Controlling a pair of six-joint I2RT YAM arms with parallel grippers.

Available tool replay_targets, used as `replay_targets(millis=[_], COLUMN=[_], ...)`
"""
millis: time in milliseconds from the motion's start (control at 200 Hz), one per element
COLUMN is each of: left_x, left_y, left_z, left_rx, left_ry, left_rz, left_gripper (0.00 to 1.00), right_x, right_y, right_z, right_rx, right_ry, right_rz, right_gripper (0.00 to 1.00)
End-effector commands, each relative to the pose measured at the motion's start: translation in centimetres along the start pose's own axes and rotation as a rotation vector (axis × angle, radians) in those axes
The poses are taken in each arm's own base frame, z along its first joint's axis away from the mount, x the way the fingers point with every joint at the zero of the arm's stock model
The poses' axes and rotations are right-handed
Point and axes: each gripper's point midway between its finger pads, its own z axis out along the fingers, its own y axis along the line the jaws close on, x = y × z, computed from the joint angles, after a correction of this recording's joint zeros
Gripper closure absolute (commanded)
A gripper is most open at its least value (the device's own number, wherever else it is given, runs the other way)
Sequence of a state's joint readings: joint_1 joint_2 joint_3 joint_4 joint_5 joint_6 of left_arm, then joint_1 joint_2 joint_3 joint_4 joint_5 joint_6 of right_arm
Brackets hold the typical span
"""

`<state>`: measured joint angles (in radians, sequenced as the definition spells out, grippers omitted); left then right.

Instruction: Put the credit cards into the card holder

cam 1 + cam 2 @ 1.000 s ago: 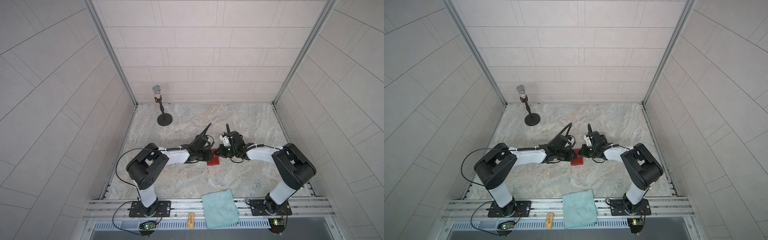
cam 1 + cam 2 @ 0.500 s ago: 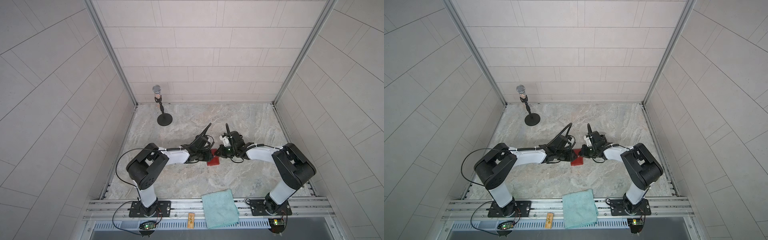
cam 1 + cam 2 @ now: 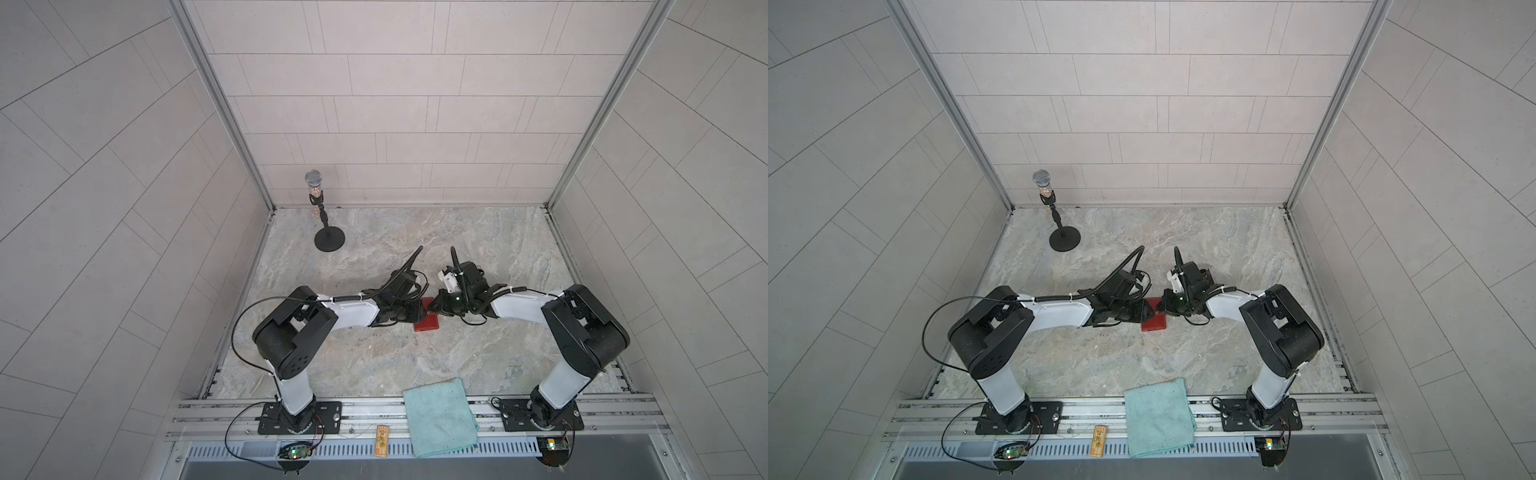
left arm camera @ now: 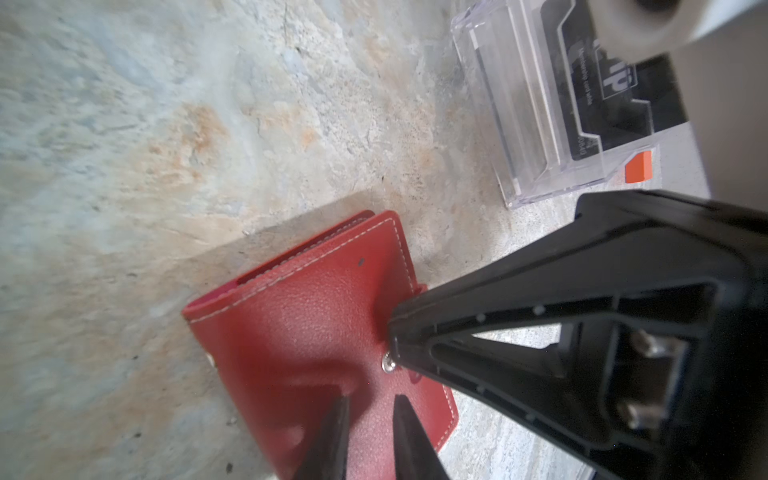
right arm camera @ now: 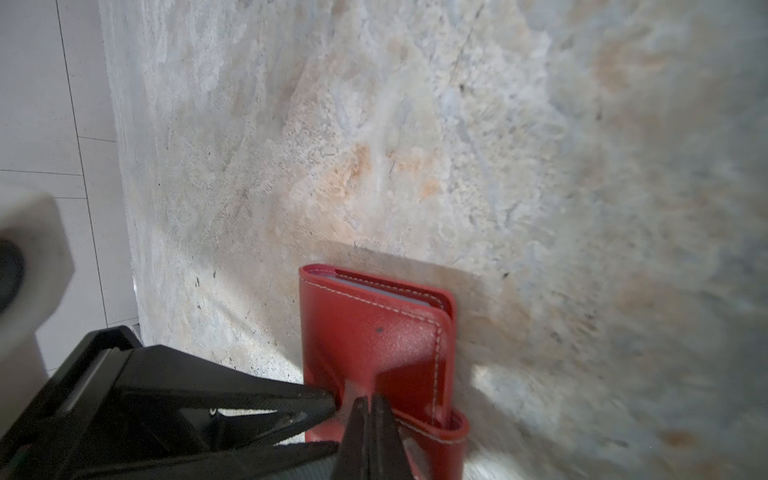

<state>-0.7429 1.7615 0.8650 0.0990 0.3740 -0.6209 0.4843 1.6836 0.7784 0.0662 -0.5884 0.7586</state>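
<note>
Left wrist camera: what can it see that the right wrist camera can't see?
Only the left wrist view shows the small clear plastic box holding a black card with white lettering, and the silver snap stud on the red leather-look book-style wallet. Only the right wrist view shows pale sheet edges between the wallet's covers. Both show the wallet lying folded on the marbled stone-look table, with the left end effector and the right end effector at it.
</note>
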Motion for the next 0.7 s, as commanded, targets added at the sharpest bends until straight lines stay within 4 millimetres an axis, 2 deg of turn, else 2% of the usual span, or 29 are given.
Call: replay_targets(millis=[0,195,696], left_x=[1.8,1.9,2.2], left_y=[2.1,2.3,3.0], left_z=[0.3,0.3,0.3], left_rx=[-0.08,-0.087,-0.111], left_ry=[0.047,0.047,0.045], left_rz=[-0.014,-0.014,-0.024], left_gripper=[0.74,0.74,0.75], right_x=[0.8,1.1,2.4], right_y=[-0.7,-0.6,-1.8], right_z=[0.7,1.0,1.0], right_rx=[0.025,0.024,0.123], right_ry=[0.036,0.047,0.029], right_rz=[0.01,0.006,-0.059], right_gripper=[1.0,1.0,1.0])
